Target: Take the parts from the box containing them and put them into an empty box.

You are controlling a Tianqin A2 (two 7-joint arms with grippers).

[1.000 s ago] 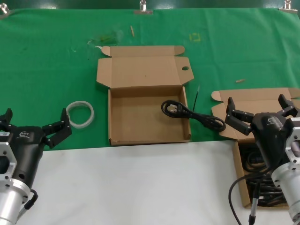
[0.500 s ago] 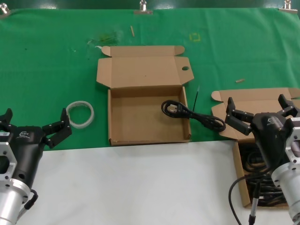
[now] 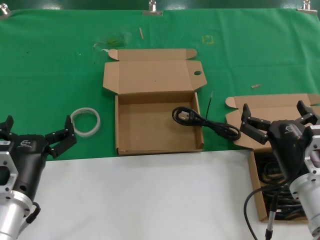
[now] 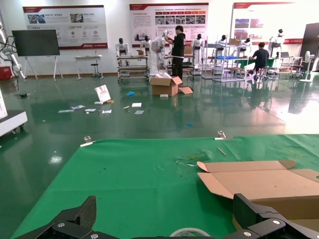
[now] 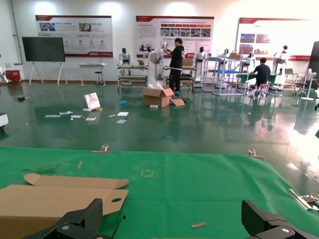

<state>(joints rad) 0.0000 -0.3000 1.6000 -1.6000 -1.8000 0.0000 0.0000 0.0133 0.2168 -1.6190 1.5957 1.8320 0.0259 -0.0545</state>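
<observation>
Hovering over our shallow brown cardboard carton with the plain lid (image 3: 272, 165) at the right edge, our right gripper (image 3: 276, 121) has its fingers spread wide and holds nothing. Under it sits a tangle of thin black rubbery power cords (image 3: 280, 192). One more black cord (image 3: 205, 121) drapes across the right wall of the shallow square brown carton with the oval-holed tab (image 3: 156, 102), plug end inside, tail out on the green cloth (image 3: 55, 65). We judge the cords light, floppy, snag-prone; best pinched at a bunched loop or moulded plug. Left gripper (image 3: 35, 131) is parked low left, fingers apart, empty, near a white translucent ring (image 3: 85, 121).
</observation>
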